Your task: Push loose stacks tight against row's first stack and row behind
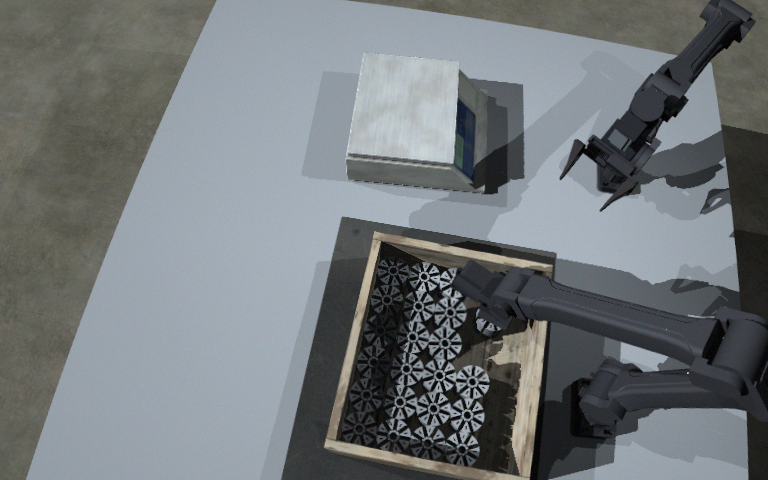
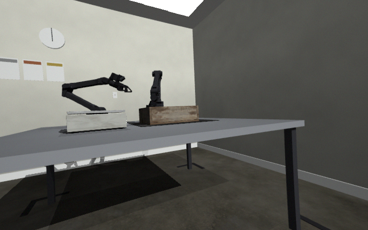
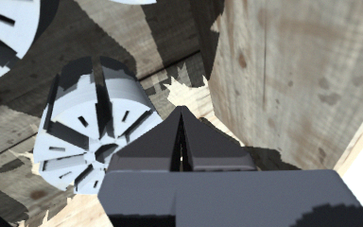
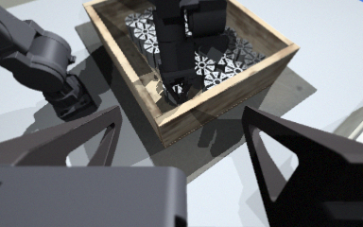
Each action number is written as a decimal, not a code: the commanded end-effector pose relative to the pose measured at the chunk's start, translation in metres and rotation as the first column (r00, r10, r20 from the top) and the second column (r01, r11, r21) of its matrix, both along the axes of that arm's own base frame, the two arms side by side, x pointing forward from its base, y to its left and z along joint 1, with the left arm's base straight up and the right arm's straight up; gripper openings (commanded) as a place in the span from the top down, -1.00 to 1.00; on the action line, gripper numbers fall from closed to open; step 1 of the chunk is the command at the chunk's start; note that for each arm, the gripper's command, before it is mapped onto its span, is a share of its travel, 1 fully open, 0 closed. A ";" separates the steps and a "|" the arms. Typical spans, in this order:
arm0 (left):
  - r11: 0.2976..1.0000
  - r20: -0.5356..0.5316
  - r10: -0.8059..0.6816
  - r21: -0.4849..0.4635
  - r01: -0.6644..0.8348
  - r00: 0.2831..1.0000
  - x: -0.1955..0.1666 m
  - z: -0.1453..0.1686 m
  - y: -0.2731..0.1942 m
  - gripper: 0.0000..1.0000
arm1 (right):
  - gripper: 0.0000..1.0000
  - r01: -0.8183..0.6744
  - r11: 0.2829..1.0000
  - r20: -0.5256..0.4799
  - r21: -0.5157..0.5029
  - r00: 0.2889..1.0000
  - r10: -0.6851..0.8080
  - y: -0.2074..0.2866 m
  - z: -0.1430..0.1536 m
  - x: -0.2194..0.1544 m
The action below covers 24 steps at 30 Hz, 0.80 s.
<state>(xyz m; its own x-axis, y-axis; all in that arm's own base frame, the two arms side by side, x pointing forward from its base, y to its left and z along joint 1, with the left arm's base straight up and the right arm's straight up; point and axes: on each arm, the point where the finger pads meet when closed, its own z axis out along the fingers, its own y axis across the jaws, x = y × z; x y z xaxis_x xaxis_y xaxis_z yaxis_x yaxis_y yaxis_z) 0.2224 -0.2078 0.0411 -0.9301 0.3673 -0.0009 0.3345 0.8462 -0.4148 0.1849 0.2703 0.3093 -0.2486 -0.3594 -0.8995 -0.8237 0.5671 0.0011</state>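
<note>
Black left pincer (image 3: pixel 181 137) (image 4: pixel 179 96)'s pinched shut on nothing, right by that loose silver slotted stack (image 1: pixel 487 324) (image 3: pixel 95 137) inside the wooden crate (image 1: pixel 351 335) (image 2: pixel 174 114) (image 3: pixel 293 71) (image 4: pixel 227 101).

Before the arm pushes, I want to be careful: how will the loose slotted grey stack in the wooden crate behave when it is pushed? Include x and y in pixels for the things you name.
The loose slotted grey cylindrical stack (image 1: pixel 487 322) (image 3: pixel 95 137) looks stiff and metallic, so it probably keeps its shape. Standing upright, it may tip if pushed near its top. Its rounded side could let it turn or slip off the narrow closed fingertips.
</note>
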 end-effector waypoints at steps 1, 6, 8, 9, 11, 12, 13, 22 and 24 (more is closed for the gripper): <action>1.000 -0.006 0.000 0.013 0.000 1.000 0.008 -0.004 0.015 1.00 | -1.00 -0.002 0.999 0.041 0.043 0.999 0.000 0.002 0.041 0.003; 1.000 -0.004 0.000 0.012 0.000 1.000 0.010 -0.003 0.019 1.00 | -1.00 -0.002 0.999 0.041 0.043 0.999 0.000 0.002 0.041 0.003; 1.000 -0.002 0.000 0.011 0.000 1.000 0.012 -0.003 0.021 1.00 | -1.00 -0.002 0.999 0.041 0.043 0.999 0.000 0.002 0.041 0.003; 1.000 -0.001 0.000 0.010 0.000 1.000 0.013 -0.002 0.023 1.00 | -1.00 -0.002 0.999 0.041 0.043 0.999 0.000 0.002 0.041 0.003; 1.000 0.003 0.000 0.008 0.000 1.000 0.016 -0.001 0.024 1.00 | -1.00 -0.002 0.999 0.041 0.043 0.999 0.000 0.002 0.041 0.003; 1.000 0.003 0.000 0.008 0.000 1.000 0.017 -0.001 0.026 1.00 | -1.00 -0.002 0.999 0.041 0.043 0.999 0.000 0.002 0.041 0.003; 1.000 0.004 0.000 0.008 0.000 1.000 0.018 0.000 0.027 1.00 | -1.00 -0.002 0.999 0.041 0.043 0.999 0.000 0.002 0.041 0.003; 1.000 0.018 0.000 0.002 0.000 1.000 0.028 0.004 0.033 1.00 | -1.00 -0.002 0.999 0.041 0.043 0.999 0.000 0.002 0.041 0.003; 1.000 0.023 0.000 0.000 0.000 1.000 0.031 0.006 0.035 1.00 | -1.00 -0.002 0.999 0.041 0.043 0.999 0.000 0.002 0.041 0.003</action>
<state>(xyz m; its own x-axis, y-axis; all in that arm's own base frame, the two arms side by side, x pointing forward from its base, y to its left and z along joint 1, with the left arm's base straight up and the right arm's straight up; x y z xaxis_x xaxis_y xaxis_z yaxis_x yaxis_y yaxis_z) 0.2330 -0.1784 0.0406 -0.9313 0.3644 0.0014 0.3310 0.8477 -0.4145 0.1849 0.2703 0.3094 -0.2485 -0.3593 -0.8995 -0.8237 0.5671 0.0011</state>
